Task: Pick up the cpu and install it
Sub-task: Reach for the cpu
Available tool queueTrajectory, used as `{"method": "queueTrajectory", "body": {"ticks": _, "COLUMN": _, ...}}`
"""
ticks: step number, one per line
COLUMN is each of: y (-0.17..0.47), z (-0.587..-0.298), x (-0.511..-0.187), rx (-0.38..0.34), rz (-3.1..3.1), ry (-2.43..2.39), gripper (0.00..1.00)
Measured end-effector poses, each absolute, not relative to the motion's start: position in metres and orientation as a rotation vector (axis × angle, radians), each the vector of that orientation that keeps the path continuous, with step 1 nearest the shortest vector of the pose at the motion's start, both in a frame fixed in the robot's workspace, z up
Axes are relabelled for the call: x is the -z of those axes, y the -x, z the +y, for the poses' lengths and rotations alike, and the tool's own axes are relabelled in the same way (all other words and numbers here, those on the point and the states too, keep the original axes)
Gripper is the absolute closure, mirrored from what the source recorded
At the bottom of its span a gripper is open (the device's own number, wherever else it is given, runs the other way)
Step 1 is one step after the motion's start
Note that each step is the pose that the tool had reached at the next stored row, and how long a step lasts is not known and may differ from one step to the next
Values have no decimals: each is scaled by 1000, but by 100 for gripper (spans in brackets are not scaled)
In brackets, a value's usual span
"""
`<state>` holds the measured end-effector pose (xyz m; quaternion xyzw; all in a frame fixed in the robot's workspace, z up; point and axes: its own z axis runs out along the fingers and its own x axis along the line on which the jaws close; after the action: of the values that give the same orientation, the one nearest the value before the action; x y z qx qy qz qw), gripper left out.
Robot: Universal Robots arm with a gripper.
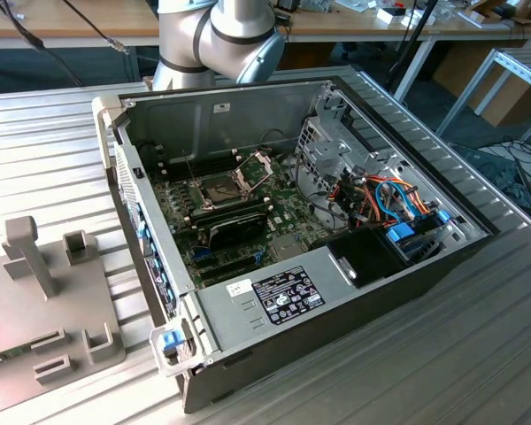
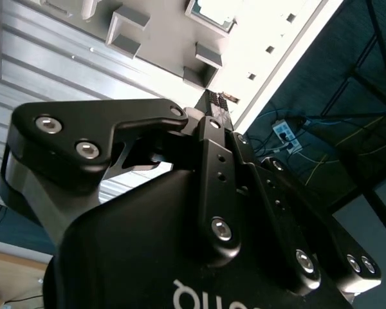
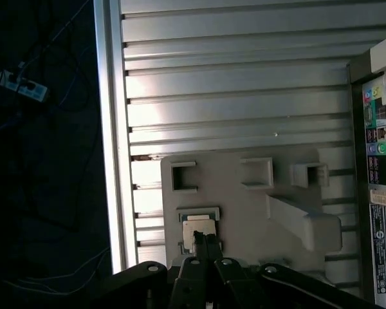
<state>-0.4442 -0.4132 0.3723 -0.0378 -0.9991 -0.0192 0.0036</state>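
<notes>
My claw was clenched, fingers pressed together. Open black desktop computer case sat on the ribbed aluminium table, with the grey moulded holder plate beside it. Small pale square cpu lay in a plate pocket, in line with my fingertips; contact unclear.

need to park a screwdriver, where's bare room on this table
Bare ribbed table along the computer case's near side, and beyond the fixture tray at the exterior view's left. Crowded: inside the case, and the tray, where the gripper hangs by the cpu.
</notes>
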Motion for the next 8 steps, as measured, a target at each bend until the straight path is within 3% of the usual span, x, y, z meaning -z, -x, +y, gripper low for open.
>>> {"method": "queueTrajectory", "body": {"ticks": 8, "y": 447, "z": -426, "x": -368, "rx": 60, "rz": -3131, "ry": 118, "gripper": 89}}
